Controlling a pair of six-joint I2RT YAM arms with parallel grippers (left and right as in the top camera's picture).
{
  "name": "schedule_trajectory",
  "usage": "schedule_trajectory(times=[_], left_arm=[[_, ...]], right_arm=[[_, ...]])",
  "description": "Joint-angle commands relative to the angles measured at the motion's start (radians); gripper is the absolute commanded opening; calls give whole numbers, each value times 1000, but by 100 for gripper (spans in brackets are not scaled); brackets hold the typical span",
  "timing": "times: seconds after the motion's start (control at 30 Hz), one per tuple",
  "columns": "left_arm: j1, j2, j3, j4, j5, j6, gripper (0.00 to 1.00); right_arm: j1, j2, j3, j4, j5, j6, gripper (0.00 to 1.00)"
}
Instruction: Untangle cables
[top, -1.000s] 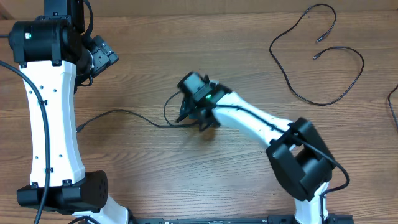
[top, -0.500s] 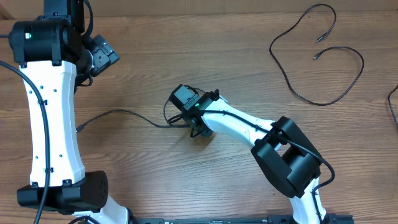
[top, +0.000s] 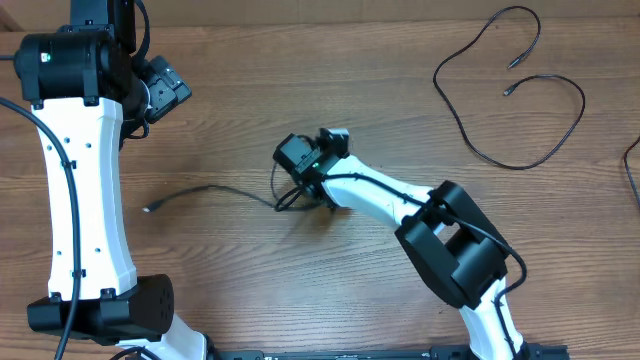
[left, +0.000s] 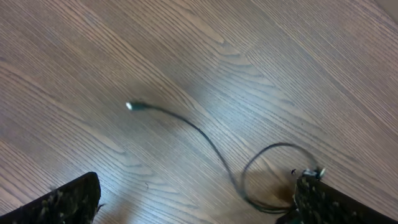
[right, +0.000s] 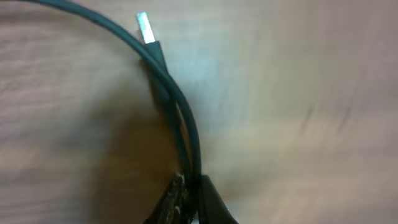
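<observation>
One thin black cable (top: 215, 188) lies mid-table. Its plug tip (top: 149, 208) points left and its other part curls into a small loop (top: 281, 190) under my right gripper (top: 300, 185). That gripper is shut on the cable (right: 186, 134), with two strands running side by side between its fingertips (right: 208, 199) and a metal plug (right: 144, 26) just beyond. A second cable (top: 520, 120) lies loose at the far right, apart from the first. My left gripper (left: 199, 211) hangs open above the table at the far left, with the first cable (left: 205, 140) and its tip (left: 129, 106) below it.
The left arm (top: 85, 180) stands tall along the left side. The right arm (top: 450, 250) reaches from the front right toward the centre. Another dark cord (top: 630, 170) shows at the right edge. The wooden tabletop (top: 300, 80) is bare between the two cables.
My right gripper has closed on the middle cable and turned slightly. The cable's left plug tip slid a little to the right. The left arm has stayed still.
</observation>
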Motion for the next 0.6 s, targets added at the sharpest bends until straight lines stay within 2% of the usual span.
schedule_trajectory(times=[0.0,0.03,0.07,0.1,0.13,0.17,0.2,0.23,0.33,0.43,0.47,0.57], left_arm=[[-6,5,1,-3,-10,-2,99],[-6,5,1,-3,-10,-2,100],[-6,5,1,-3,-10,-2,100],[-6,5,1,-3,-10,-2,100],[-6,5,1,-3,-11,-2,100],[-6,6,1,-2,-11,-2,100],[-6,6,1,0,-10,-2,100],[-6,6,1,2,-10,-3,99],[-6,6,1,2,-10,-3,99],[-6,6,1,1,-10,-3,100],[-6,6,1,0,-10,-3,100],[-6,6,1,1,-10,-3,100]], right_arm=[[-77,39,-24,49,200,-551,4],[-95,39,-23,71,200,-591,4],[-105,39,-22,79,200,-601,15],[-113,37,-14,73,200,-602,29],[-116,31,13,35,198,-570,57],[-116,24,42,-3,180,-529,73],[-116,19,61,-28,164,-509,82],[-116,11,92,-64,137,-479,100],[-114,-10,197,-174,19,-377,100],[-125,-13,291,-290,-154,-175,100],[-139,-13,298,-319,-243,-6,100],[-161,-8,275,-356,-288,261,94]])
